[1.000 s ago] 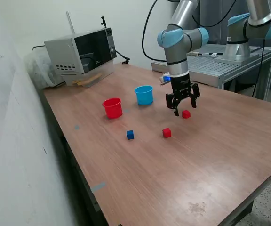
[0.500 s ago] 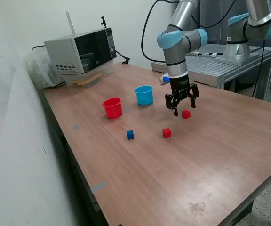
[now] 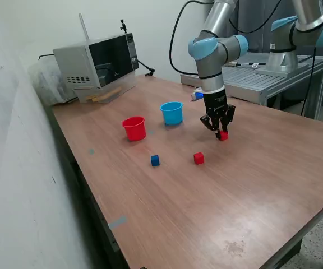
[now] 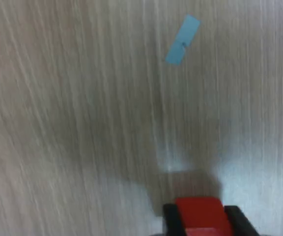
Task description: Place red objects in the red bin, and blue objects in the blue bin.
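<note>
The gripper (image 3: 221,132) is down at the bench (image 3: 251,185), fingers drawn in against a red cube (image 3: 223,135); the wrist view shows that cube (image 4: 200,216) squeezed between two dark pads, so the grip looks made. The second red cube (image 3: 199,158) and a blue cube (image 3: 155,161) lie apart nearer the bench's front edge. The red cup (image 3: 134,128) and blue cup (image 3: 172,112) stand side by side, toward the exterior view's left of the gripper.

Risks, as I judge them: the cube is small and may twist or slip on lifting. The blue cup sits nearer (an easy wrong drop), and a low carry could clip its rim.
</note>
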Action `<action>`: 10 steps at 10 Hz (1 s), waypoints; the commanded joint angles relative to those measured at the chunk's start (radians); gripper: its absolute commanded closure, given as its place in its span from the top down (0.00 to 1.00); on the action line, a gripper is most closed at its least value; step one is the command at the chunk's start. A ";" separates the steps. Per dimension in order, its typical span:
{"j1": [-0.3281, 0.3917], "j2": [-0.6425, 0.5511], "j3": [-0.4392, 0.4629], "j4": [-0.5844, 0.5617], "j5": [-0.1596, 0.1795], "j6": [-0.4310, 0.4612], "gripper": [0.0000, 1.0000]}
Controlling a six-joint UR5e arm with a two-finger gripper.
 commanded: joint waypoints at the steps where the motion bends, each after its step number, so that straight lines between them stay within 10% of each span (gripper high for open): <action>1: -0.002 0.001 -0.011 -0.001 -0.005 0.000 0.00; 4: -0.026 -0.021 -0.092 -0.019 -0.054 0.035 0.00; 10: -0.185 0.007 -0.385 0.083 -0.158 0.502 0.00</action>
